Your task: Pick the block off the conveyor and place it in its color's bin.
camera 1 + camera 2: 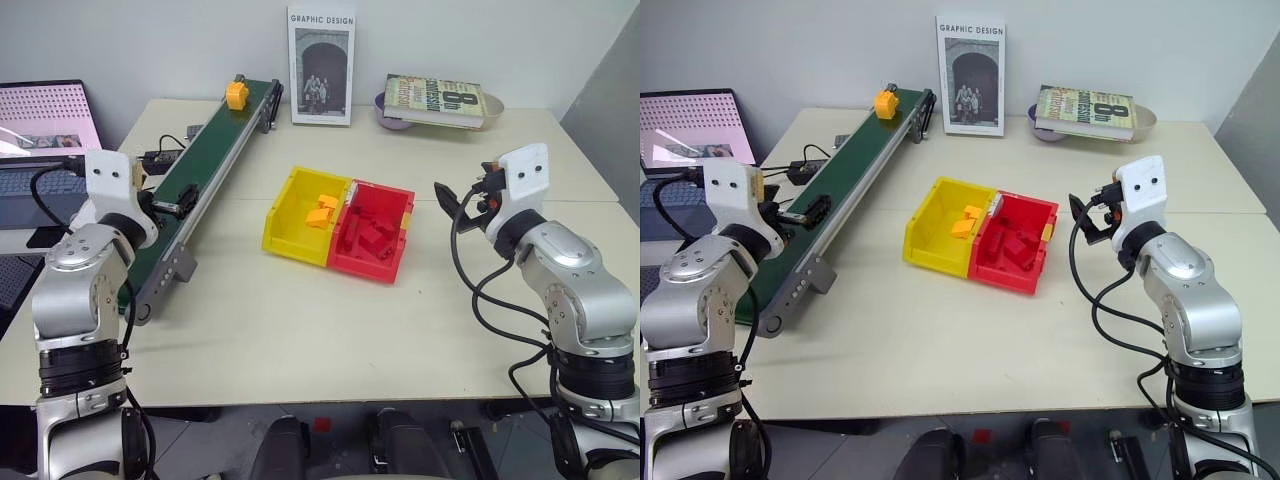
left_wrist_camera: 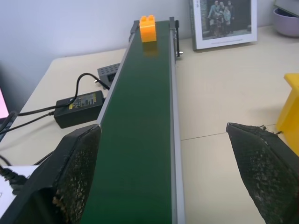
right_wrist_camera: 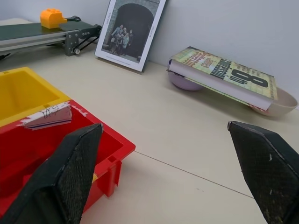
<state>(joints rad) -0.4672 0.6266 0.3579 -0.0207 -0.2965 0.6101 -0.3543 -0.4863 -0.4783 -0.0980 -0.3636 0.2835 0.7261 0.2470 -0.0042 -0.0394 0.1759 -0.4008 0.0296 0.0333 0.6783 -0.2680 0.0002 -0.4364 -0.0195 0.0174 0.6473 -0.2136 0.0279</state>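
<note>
Orange-yellow, one block (image 1: 236,94) sat at the far end of the conveyor (image 1: 205,180), near its roller. Two bins stood joined in the middle of the surface (image 1: 300,320): the yellow bin (image 1: 290,222) with a few orange pieces, the red bin (image 1: 385,240) with several red ones. Both pincers stood wide open and held nothing, the left pincer (image 2: 170,177) over the near belt, the right pincer (image 3: 173,177) beside the red bin. Bare surface lay between bins and near edge.
</note>
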